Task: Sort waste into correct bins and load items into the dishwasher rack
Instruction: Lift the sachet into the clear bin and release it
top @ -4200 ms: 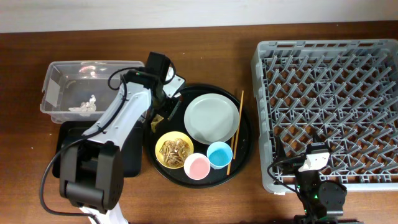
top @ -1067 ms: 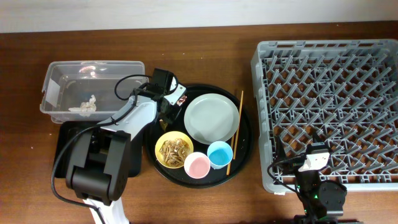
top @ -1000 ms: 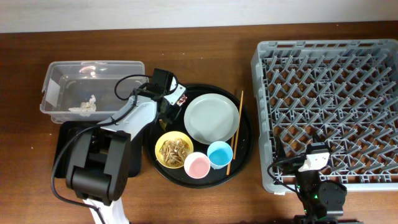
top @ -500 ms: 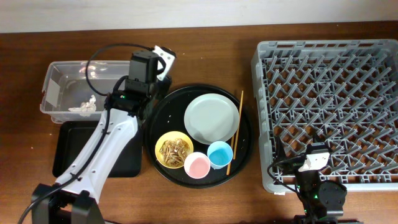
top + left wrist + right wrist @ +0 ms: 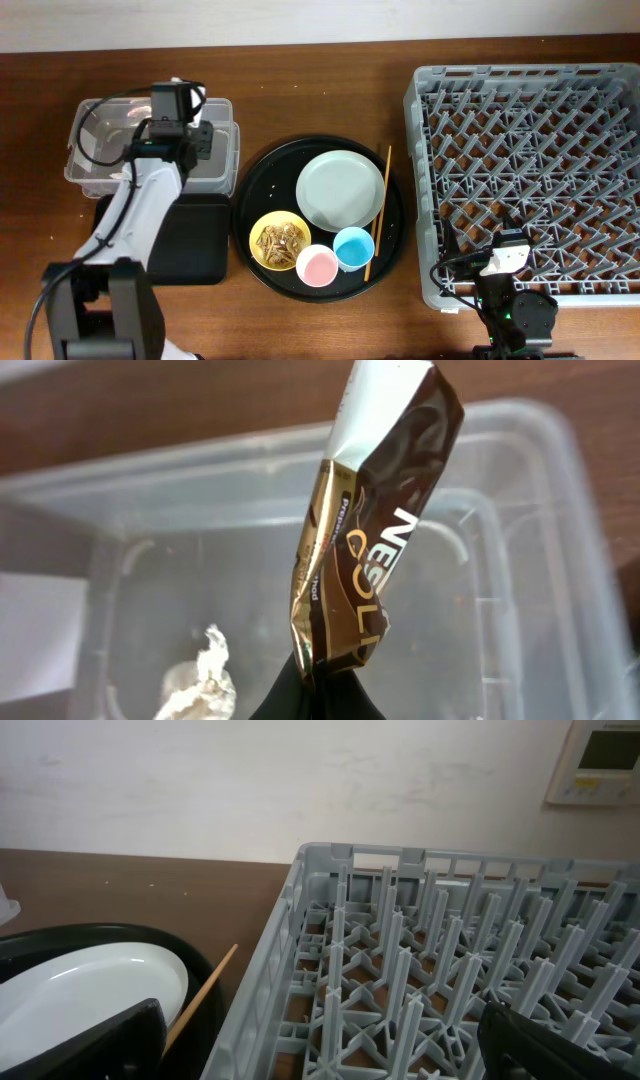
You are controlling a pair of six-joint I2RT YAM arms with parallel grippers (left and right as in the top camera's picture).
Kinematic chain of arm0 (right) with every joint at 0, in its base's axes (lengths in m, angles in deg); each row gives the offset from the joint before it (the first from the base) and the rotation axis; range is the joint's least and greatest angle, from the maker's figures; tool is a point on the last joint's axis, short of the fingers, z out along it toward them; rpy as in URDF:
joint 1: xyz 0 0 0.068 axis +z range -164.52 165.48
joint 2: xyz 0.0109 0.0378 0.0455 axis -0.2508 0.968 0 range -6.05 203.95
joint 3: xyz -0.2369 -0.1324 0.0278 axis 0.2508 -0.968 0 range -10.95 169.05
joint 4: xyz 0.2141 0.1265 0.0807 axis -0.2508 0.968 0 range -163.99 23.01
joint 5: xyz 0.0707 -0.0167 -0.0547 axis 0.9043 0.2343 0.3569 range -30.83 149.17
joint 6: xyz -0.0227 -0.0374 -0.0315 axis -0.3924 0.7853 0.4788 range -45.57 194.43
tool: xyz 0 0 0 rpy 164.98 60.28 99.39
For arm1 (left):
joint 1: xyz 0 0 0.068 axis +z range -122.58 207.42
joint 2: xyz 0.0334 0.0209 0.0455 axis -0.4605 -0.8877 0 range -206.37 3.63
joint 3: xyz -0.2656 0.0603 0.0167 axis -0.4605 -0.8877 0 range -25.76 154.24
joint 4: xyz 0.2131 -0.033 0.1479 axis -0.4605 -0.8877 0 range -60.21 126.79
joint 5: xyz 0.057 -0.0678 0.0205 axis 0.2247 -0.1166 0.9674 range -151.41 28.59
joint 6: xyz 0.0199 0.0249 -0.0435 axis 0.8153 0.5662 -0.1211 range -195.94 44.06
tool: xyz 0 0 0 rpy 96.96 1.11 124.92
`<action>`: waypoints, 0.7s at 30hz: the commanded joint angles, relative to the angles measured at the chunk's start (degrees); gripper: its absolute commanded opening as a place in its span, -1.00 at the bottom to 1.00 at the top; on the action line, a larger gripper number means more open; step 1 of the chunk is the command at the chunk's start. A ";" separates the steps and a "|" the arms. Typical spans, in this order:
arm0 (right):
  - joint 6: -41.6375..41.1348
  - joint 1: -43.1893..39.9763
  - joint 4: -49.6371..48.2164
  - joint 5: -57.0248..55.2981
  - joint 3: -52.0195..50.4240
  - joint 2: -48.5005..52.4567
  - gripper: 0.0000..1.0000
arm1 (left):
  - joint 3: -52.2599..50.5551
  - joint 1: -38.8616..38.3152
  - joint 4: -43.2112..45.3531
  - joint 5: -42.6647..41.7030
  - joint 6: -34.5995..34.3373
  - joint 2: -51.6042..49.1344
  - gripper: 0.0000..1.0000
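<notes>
Wrapper (image 5: 375,550), gold-brown and crinkled, hangs pinched in the left end effector (image 5: 318,688) directly above the clear tub (image 5: 520,510) (a white tissue (image 5: 205,675) lies inside). Next, I'd say, it only needs letting go; the right end effector (image 5: 320,1040) gapes empty beside the rack (image 5: 420,990).

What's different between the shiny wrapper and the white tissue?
The wrapper is glossy gold-brown with printed lettering; the tissue is plain white and crumpled. The wrapper is pinched in the left gripper above the clear tub; the tissue lies loose on the tub's floor. Both are waste at the same tub.
</notes>
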 commanded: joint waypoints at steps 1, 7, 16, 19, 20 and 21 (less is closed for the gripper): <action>-0.07 -0.28 0.17 0.09 -0.31 -0.26 0.97 | 0.28 1.88 0.07 -3.06 -3.43 -1.64 -0.54; -0.07 -0.28 0.17 0.09 -0.31 -0.28 0.97 | 0.31 2.08 1.79 -3.63 -3.41 -1.49 0.24; -0.07 -0.28 0.20 0.09 -0.31 -0.26 0.97 | 1.20 2.01 -0.83 -13.53 -9.79 8.61 0.19; -0.07 -0.28 0.20 0.09 -0.31 -0.26 0.97 | 1.20 2.01 -8.96 -20.90 -16.70 16.06 0.10; -0.07 -0.28 0.17 0.09 -0.31 -0.28 0.97 | 1.20 2.01 -11.96 -24.24 -17.20 18.16 0.13; -0.07 -0.28 0.20 0.09 -0.31 -0.28 0.97 | 1.20 2.01 -14.38 -27.36 -17.25 19.76 0.17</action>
